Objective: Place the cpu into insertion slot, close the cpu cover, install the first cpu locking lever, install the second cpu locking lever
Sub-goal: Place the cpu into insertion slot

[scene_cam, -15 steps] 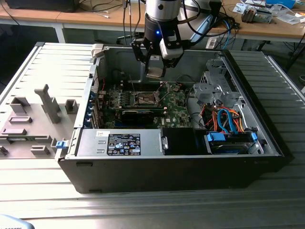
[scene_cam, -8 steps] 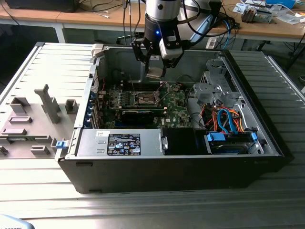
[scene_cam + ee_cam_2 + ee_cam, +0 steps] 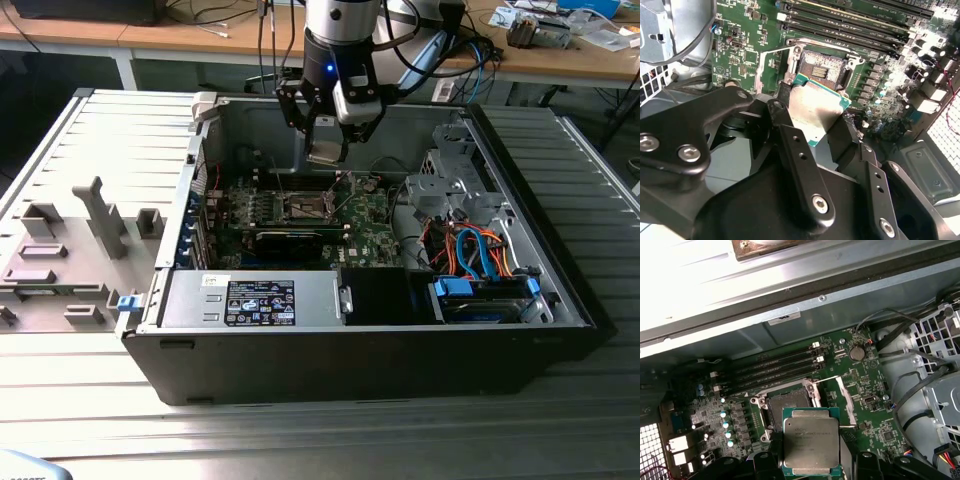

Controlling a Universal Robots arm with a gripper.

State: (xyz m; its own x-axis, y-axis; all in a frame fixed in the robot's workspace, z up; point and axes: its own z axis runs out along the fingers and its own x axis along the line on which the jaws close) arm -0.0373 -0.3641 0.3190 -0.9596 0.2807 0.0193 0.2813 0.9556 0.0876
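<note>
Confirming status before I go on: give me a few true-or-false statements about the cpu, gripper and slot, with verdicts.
1. The gripper is shut on the cpu. True.
2. The cpu is seated in the insertion slot. False: it is held clear of the slot, which is empty.
3. The computer case lies open, exposing the green board. True.
4. The gripper hangs over the grey panel beside the case. False: it hangs over the open case, near the slot.

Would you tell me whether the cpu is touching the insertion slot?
Apart: the exterior view shows the cpu, held in the gripper, hanging clear above the insertion slot.
</note>
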